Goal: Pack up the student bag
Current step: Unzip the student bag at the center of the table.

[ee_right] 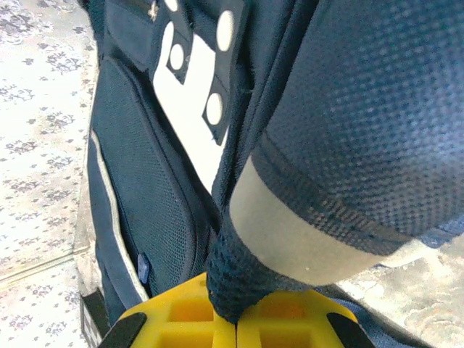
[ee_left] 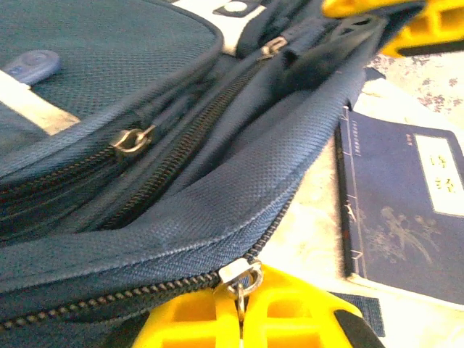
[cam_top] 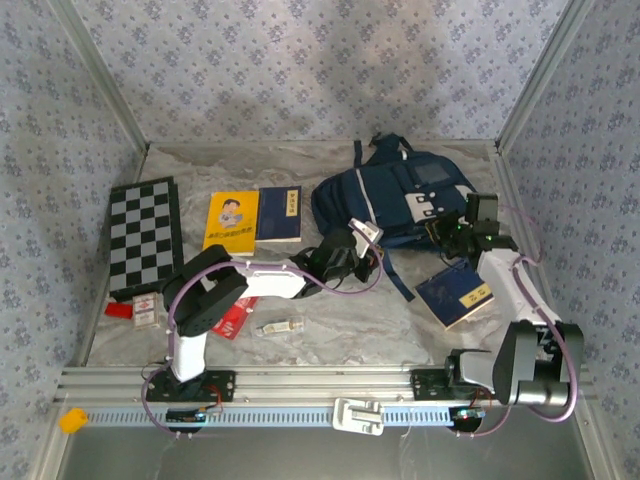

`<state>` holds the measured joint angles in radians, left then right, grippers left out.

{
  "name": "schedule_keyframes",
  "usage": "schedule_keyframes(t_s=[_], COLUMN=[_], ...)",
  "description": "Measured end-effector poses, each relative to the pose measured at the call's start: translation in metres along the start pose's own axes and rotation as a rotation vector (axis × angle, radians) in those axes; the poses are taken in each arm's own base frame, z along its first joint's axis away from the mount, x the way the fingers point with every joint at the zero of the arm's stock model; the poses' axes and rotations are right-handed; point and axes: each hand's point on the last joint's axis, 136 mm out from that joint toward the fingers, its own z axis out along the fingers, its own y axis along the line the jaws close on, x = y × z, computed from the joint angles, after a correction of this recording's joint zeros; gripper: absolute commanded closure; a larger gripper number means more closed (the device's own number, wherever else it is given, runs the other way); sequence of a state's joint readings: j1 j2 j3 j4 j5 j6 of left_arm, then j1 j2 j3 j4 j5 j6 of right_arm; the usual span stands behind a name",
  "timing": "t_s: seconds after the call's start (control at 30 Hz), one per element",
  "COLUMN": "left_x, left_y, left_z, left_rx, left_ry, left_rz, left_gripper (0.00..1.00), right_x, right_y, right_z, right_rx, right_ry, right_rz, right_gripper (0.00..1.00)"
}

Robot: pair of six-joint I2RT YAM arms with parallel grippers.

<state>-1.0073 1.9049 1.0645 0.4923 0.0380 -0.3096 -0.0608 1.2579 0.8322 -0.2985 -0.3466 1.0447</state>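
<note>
**Q:** Where's the student bag (cam_top: 400, 200) at?

**A:** Right of the chessboard (cam_top: 143, 235) on my counter (cam_top: 340, 335). I've got the left end effector (ee_left: 243, 308) pinching its zipper pull (ee_left: 236, 274), and the right end effector (ee_right: 235, 322) clamped on the bag's side fabric.

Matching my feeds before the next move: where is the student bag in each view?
Top external: student bag lies centre-right, near the far wall.
Left wrist: it covers the upper left and middle; the left gripper pinches its zipper pull.
Right wrist: it spans the centre and right; the right gripper pinches the bag's side fabric.
Shared landmark: the white patch with dark holes.
</note>
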Motion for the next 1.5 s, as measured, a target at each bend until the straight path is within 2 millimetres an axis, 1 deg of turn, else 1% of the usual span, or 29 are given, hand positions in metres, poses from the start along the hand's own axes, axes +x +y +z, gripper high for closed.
schedule_keyframes(t_s=[0.1, 0.17, 0.2, 0.3, 0.37, 0.47, 0.5, 0.6, 0.67, 0.77, 0.83, 0.93, 1.0, 1.07, 1.17, 1.27, 1.33, 1.5], left_x=[-0.003, -0.006, -0.007, -0.009, -0.01, -0.01, -0.009, -0.004, -0.001, 0.006, 0.009, 0.007, 0.007, 0.005, 0.003, 0.002, 0.002, 0.002], left_y=[-0.013, -0.02, -0.022, -0.023, -0.019, -0.014, -0.013, -0.012, -0.011, -0.009, -0.009, -0.009, -0.01, -0.01, -0.011, -0.011, -0.011, -0.013], left_z=[0.002, 0.005, 0.007, 0.015, 0.016, 0.016, 0.015, 0.017, 0.019, 0.021, 0.022, 0.022, 0.022, 0.022, 0.022, 0.022, 0.022, 0.022], left_rx=[0.012, 0.014, 0.01, -0.004, -0.019, -0.032, -0.034, -0.037, -0.037, -0.044, -0.045, -0.045, -0.046, -0.046, -0.044, -0.044, -0.044, -0.041], left_ry=[0.023, 0.039, 0.049, 0.07, 0.083, 0.101, 0.104, 0.128, 0.142, 0.164, 0.173, 0.173, 0.175, 0.175, 0.171, 0.17, 0.172, 0.177], left_rz=[-0.003, -0.011, -0.019, -0.049, -0.071, -0.096, -0.104, -0.12, -0.125, -0.126, -0.126, -0.126, -0.126, -0.126, -0.126, -0.126, -0.126, -0.126], left_gripper=[1.0, 1.0, 1.0, 1.0, 1.0, 1.0, 1.0, 1.0, 1.0, 1.0, 1.0, 1.0, 1.0, 1.0, 1.0, 1.0, 1.0, 1.0], right_x=[-0.011, -0.016, -0.019, -0.028, -0.032, -0.034, -0.033, -0.026, -0.018, 0.001, 0.017, 0.04, 0.053, 0.066, 0.082, 0.086, 0.08, 0.07], right_y=[0.001, 0.003, 0.005, 0.01, 0.011, 0.01, 0.011, 0.011, 0.011, 0.01, 0.008, -0.002, -0.009, -0.016, -0.017, -0.014, -0.013, -0.018], right_z=[0.008, 0.014, 0.017, 0.027, 0.03, 0.028, 0.026, 0.015, 0.006, -0.007, -0.012, -0.013, -0.009, -0.003, 0.008, 0.018, 0.026, 0.039], right_rx=[0.012, 0.017, 0.017, 0.012, 0.011, 0.009, 0.004, -0.015, -0.029, -0.053, -0.067, -0.063, -0.054, -0.043, -0.03, -0.031, -0.03, -0.008], right_ry=[0.028, 0.046, 0.056, 0.083, 0.085, 0.082, 0.081, 0.081, 0.086, 0.105, 0.127, 0.168, 0.195, 0.221, 0.256, 0.258, 0.237, 0.202], right_rz=[-0.003, -0.012, -0.019, -0.043, -0.063, -0.089, -0.1, -0.123, -0.139, -0.155, -0.16, -0.15, -0.135, -0.113, -0.092, -0.079, -0.058, -0.031], right_gripper=[1.0, 0.97, 0.93, 0.8, 0.69, 0.48, 0.42, 0.31, 0.26, 0.21, 0.2, 0.19, 0.2, 0.23, 0.29, 0.38, 0.45, 0.69])
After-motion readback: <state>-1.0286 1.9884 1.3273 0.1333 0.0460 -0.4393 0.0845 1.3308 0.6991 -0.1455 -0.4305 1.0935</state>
